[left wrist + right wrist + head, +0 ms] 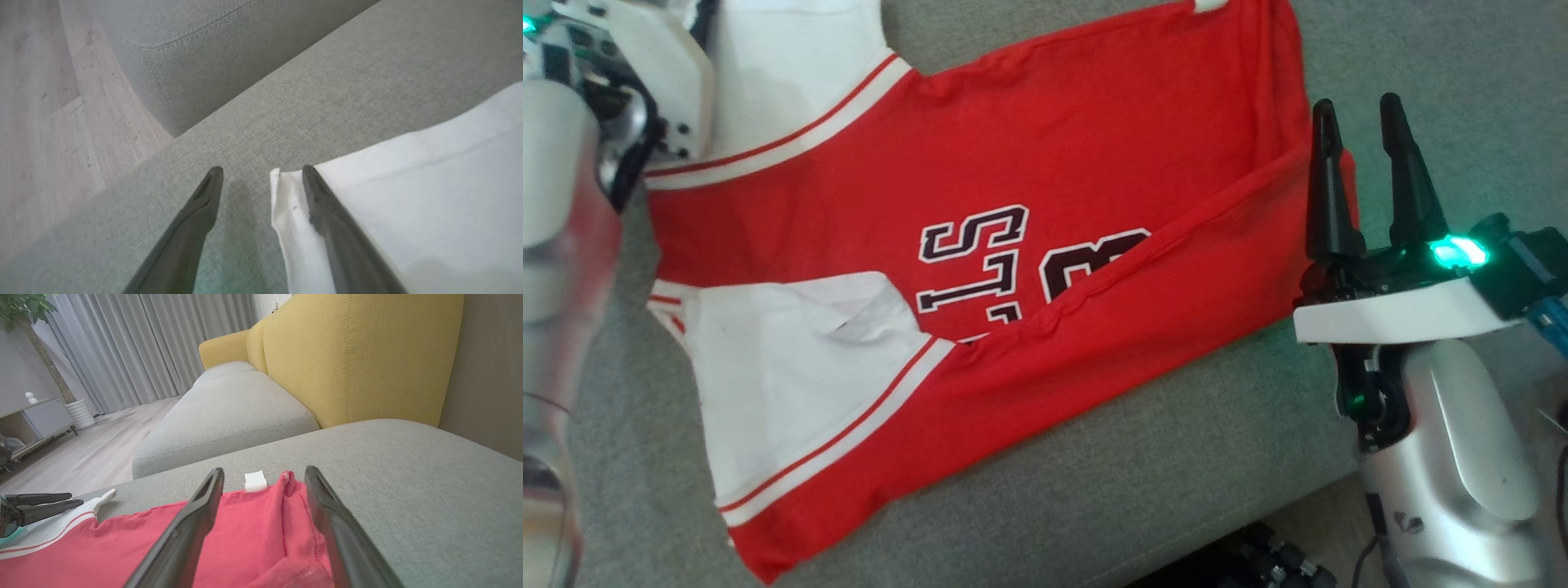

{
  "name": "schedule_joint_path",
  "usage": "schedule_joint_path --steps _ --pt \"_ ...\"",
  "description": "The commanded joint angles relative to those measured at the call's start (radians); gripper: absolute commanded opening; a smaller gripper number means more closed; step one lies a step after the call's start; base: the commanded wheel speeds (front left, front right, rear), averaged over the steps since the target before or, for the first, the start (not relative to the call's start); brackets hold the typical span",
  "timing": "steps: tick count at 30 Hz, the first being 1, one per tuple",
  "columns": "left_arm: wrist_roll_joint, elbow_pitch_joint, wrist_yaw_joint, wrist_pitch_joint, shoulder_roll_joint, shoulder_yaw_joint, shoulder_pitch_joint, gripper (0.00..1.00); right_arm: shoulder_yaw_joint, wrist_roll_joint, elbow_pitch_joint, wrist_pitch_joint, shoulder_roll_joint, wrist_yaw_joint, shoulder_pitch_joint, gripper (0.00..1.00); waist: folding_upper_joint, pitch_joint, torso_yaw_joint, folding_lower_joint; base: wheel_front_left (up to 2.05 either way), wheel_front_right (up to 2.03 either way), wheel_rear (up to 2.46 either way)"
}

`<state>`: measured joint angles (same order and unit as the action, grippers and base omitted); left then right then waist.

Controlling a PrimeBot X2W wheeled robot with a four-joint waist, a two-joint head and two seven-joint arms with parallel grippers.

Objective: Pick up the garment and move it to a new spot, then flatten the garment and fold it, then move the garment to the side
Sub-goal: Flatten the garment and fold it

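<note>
The garment (1029, 155) is a red jersey with white sleeves and dark lettering, spread on a grey sofa cushion (1176, 465). Its near long edge is folded up over part of the lettering. My right gripper (1357, 110) is open at the garment's right end. In the right wrist view its fingers straddle the red hem (253, 531) near a white tag (255, 481). My left gripper (262, 169) is open over the corner of a white sleeve (429, 204), one finger above the cloth and one above bare cushion. The right wrist view shows the left gripper (75, 500) at the far left.
A yellow sofa back (351, 359) rises behind the cushion, and a second grey cushion (229, 408) lies beyond. Wooden floor (45, 122) lies past the cushion's edge. Cables (1258, 555) lie below the front edge. Curtains (135, 343) and a low cabinet (36, 420) stand farther off.
</note>
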<state>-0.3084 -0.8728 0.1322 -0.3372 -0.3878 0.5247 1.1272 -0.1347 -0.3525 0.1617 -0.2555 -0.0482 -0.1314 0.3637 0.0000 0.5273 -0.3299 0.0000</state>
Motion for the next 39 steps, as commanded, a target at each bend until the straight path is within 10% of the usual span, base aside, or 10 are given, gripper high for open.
schedule_joint_path --steps 1,6,9,21,39 --pt "-0.005 0.011 -0.002 -0.015 -0.049 -0.007 0.043 1.0 -0.015 -0.008 -0.032 -0.006 -0.002 0.001 0.016 1.0 0.0 0.001 -0.004 0.0 0.0 0.0 0.0" --pt "-0.072 0.002 -0.002 -0.051 -0.043 0.051 0.038 0.91 -0.002 -0.008 -0.025 -0.006 -0.002 0.001 0.01 1.0 0.0 -0.008 -0.002 0.0 0.0 0.0 0.0" --pt "-0.12 0.012 -0.002 -0.082 -0.041 0.097 0.029 0.0 0.009 0.001 -0.013 -0.006 -0.002 0.001 0.011 1.0 0.0 -0.019 0.005 0.0 0.0 0.0 0.0" --pt "-0.188 0.063 -0.012 0.117 0.006 0.127 0.015 0.0 0.08 0.149 0.052 -0.006 -0.013 0.001 0.052 1.0 0.0 -0.121 0.088 0.0 0.0 0.0 0.0" --pt "-0.163 0.405 -0.058 0.238 0.068 0.197 -0.137 0.0 0.01 0.113 0.426 0.36 -0.339 0.001 0.299 1.0 0.0 -0.157 0.325 0.0 0.0 0.0 0.0"
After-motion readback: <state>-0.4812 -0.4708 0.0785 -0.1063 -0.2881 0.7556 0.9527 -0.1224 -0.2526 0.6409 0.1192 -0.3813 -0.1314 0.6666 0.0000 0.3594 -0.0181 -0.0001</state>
